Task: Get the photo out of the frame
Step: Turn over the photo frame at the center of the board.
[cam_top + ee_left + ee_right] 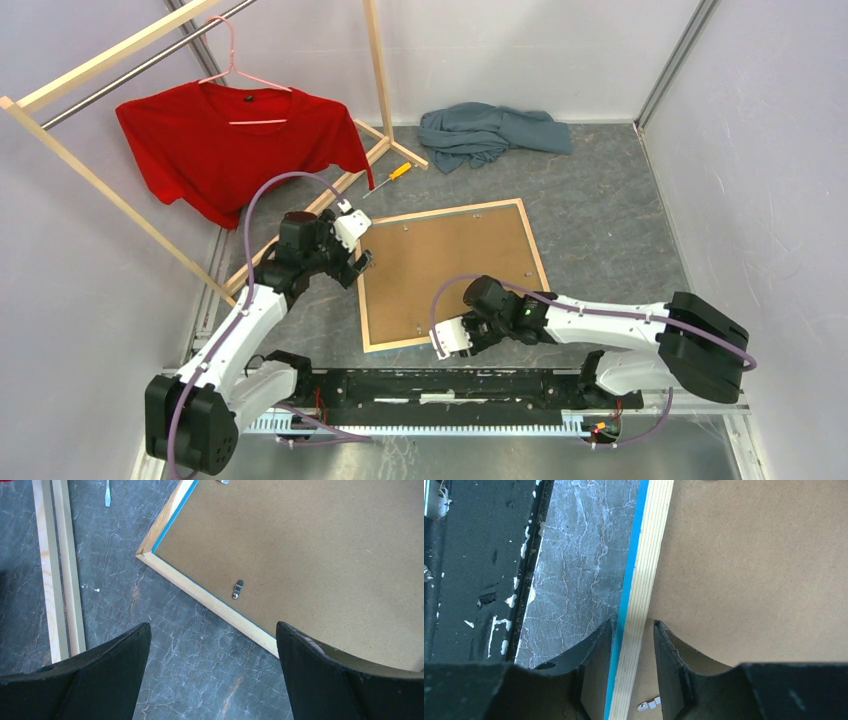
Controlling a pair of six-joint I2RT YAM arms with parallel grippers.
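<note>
The frame [648, 570] shows pale bare wood on its back, matt with fine straight grain, and a smooth bright-blue painted band along its outer side. Inside the frame, the board [310, 545] is brown fibreboard, matt and faintly speckled. On the board near the frame's rail, a clip [238, 589] is shiny metal. Around the frame, the table [190, 670] is dark grey, marbled, with a slight sheen. Left of the frame, the rack [59, 570] is pale matt wood. Beyond the frame, the shirt [215, 150] is red cloth and the heap [490, 130] is crumpled grey-blue cloth. The fingers [674, 670] astride the frame's rail are matt black.
</note>
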